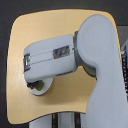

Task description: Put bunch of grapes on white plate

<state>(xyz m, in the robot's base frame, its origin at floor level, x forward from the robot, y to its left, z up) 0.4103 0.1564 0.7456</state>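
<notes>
My grey-white forearm (50,56) reaches across the table towards the exterior view's left and covers most of the scene below it. Under its tip, a sliver of the white plate (44,89) shows. On that sliver lies a small dark cluster with a bit of green, the bunch of grapes (36,86). The gripper (32,81) points down from the wrist right over the grapes, and only a dark part of it shows. Its fingers are hidden by the arm, so whether they hold the grapes is not visible.
The round-cornered wooden table (30,30) fills the view, with its edges near the exterior view's left and bottom. My large grey shoulder and upper arm (102,60) block the exterior view's right side. Dark floor surrounds the table.
</notes>
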